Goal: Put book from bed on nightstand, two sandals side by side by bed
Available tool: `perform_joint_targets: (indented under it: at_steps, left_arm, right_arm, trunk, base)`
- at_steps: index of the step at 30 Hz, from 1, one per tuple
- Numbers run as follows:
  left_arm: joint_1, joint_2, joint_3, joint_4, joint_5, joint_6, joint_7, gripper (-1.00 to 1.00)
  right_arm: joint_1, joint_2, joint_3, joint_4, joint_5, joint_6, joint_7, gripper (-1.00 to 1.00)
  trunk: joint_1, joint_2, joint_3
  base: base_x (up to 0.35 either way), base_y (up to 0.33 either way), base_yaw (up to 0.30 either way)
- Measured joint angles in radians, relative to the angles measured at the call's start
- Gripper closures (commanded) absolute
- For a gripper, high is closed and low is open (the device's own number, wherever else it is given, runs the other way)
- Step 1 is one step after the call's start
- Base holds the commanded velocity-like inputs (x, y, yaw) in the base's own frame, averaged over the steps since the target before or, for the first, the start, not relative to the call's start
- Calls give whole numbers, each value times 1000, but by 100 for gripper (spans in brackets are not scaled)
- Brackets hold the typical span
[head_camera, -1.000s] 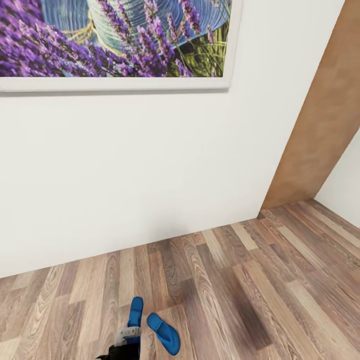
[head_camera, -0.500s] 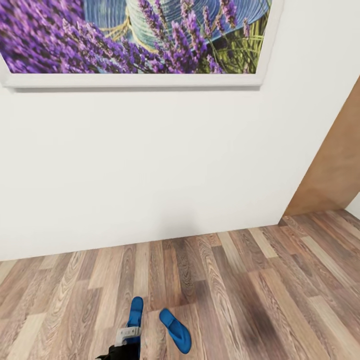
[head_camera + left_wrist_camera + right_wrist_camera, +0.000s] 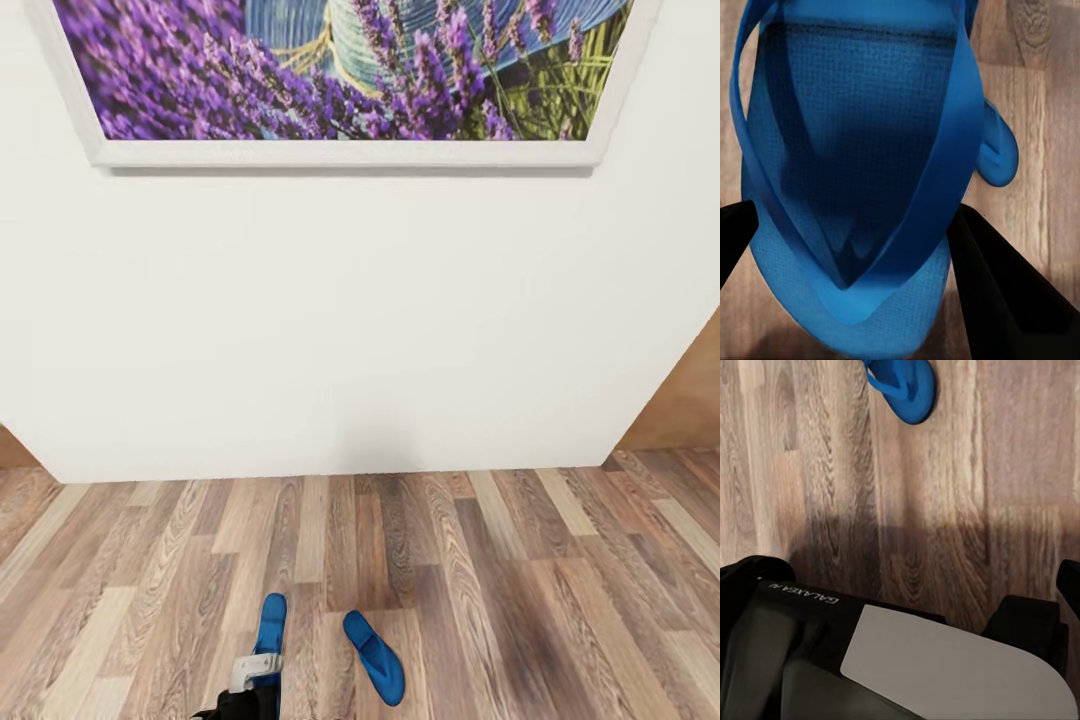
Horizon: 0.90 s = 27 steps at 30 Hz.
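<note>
Left gripper (image 3: 847, 232): dark fingers (image 3: 997, 292) sit either side of a bright blue sandal (image 3: 855, 165), clenched on it. The sole is thin with fine-textured fabric, and smooth straps meet in a V at the toe post. In the head view this held sandal (image 3: 270, 625) stands out from the gripper above the wood-plank floor (image 3: 520, 580).

Second sandal (image 3: 375, 657): flat on the floor, just beside the first, angled, apart from the white wall (image 3: 360, 320) bearing the lavender picture (image 3: 340, 70).

Right gripper: finger state cannot be told.

Home room, white wall (image 3: 350, 320), framed lavender picture (image 3: 340, 70), wood-plank floor (image 3: 520, 600), blue sandals (image 3: 375, 658)
</note>
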<state>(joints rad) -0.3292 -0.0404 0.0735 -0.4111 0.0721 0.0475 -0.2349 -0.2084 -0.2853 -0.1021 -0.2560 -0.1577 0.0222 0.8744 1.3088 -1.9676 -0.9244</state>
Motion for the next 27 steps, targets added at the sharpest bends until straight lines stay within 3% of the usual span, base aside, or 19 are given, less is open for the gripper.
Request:
perform_joint_targets:
  at_steps: [27]
  left_arm:
    - [0, 0, 0, 0, 0, 0, 0, 100]
  right_arm:
    - [0, 0, 0, 0, 0, 0, 0, -100]
  trunk:
    - [0, 0, -22]
  base:
    - [0, 0, 257]
